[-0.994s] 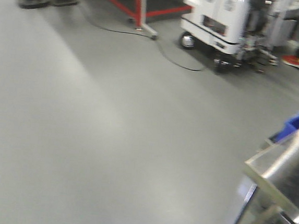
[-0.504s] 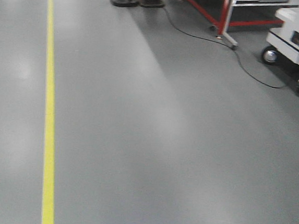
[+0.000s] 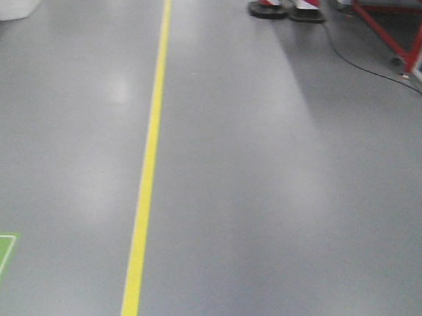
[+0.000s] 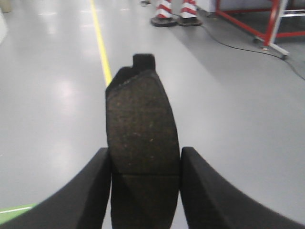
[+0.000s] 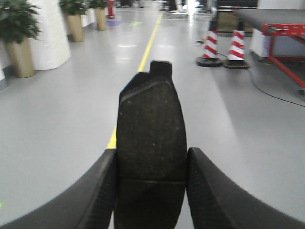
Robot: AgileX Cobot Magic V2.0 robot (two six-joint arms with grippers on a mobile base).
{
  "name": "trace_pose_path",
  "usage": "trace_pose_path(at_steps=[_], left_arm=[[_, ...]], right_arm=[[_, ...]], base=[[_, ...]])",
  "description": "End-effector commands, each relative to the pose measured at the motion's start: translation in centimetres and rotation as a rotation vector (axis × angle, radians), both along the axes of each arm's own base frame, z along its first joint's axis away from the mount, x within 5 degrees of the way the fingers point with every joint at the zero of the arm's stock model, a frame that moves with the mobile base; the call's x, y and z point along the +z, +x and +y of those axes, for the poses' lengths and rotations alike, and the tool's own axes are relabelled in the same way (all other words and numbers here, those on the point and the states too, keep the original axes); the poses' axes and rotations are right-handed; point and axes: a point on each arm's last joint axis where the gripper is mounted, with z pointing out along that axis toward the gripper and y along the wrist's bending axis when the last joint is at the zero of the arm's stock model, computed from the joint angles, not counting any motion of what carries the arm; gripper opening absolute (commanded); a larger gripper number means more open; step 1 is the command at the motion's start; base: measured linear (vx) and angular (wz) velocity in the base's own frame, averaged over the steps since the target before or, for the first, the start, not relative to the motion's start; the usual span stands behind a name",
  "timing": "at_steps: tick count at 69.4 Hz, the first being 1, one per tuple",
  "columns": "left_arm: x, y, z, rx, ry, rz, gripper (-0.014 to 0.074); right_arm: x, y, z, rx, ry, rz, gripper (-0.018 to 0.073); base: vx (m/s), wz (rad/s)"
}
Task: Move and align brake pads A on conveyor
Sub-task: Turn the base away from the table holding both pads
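Note:
In the left wrist view a dark grey brake pad stands upright between the black fingers, and my left gripper is shut on its lower half near the thin groove. My right gripper is shut the same way on a second brake pad. Both pads hang over bare grey floor. A dark flat belt on a red frame, apparently the conveyor, shows far off at the top right of the right wrist view. Neither gripper appears in the front view.
A yellow floor line runs away from me. Two red-and-white cones stand ahead on the right, beside a red frame with a black cable. Potted plants and a white pillar line the left.
The front view has swung left: the steel table, blue bin and white cart have left the frame to the right, and the yellow line has come in and shifted rightward.

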Motion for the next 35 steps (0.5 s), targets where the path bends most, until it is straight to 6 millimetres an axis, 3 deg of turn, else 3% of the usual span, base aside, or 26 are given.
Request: trace_pose_path(at_steps=[1,19,35], left_arm=[[1.82,0.28,-0.01,0.006,-0.026,-0.121,-0.0006],[1.82,0.28,-0.01,0.006,-0.026,-0.121,-0.0006],[1.82,0.28,-0.01,0.006,-0.026,-0.121,-0.0006]], right_arm=[[1.9,0.0,0.12,0.015,0.007,-0.124,-0.0004],[1.9,0.0,0.12,0.015,0.007,-0.123,-0.0004],[1.89,0.0,0.12,0.015,0.007,-0.122,-0.0004]], base=[[0.17,0.56],[0.23,0.48],[0.33,0.19]])
